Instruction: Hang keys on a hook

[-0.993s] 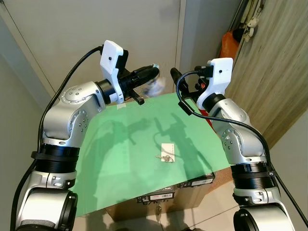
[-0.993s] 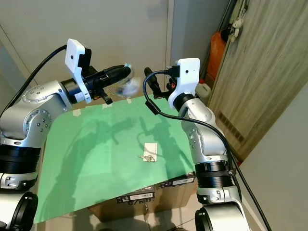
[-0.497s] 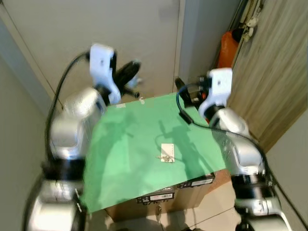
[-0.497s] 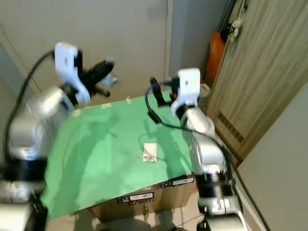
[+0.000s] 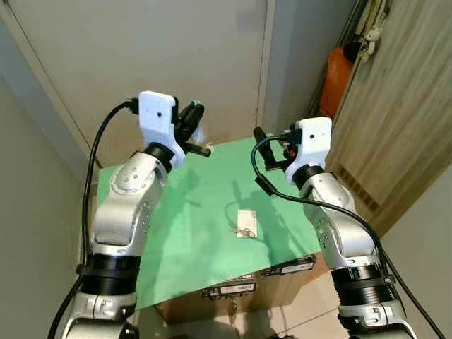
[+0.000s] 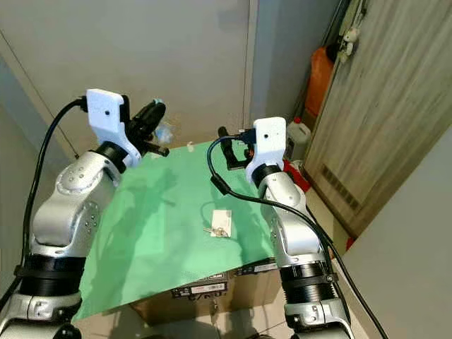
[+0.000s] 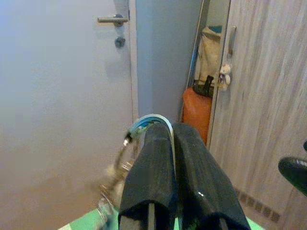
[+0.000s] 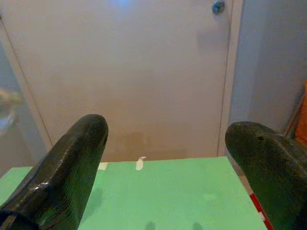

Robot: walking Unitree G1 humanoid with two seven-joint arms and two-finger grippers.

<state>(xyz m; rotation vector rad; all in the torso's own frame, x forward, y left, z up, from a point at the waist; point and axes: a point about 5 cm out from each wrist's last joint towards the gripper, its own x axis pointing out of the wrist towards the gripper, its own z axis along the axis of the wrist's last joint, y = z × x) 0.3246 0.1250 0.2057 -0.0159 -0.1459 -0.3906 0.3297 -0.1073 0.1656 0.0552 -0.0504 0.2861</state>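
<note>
The left pincer, pressed together, pinches the light-blue ring of the keys, raised beyond the bench's far-left edge. The bunch is light, rigid and free-swinging (blurred here), so hold by the ring. The right pincer is spread, empty, over the far bench edge. Open air surrounds both; no hook identifiable near the door.
</note>
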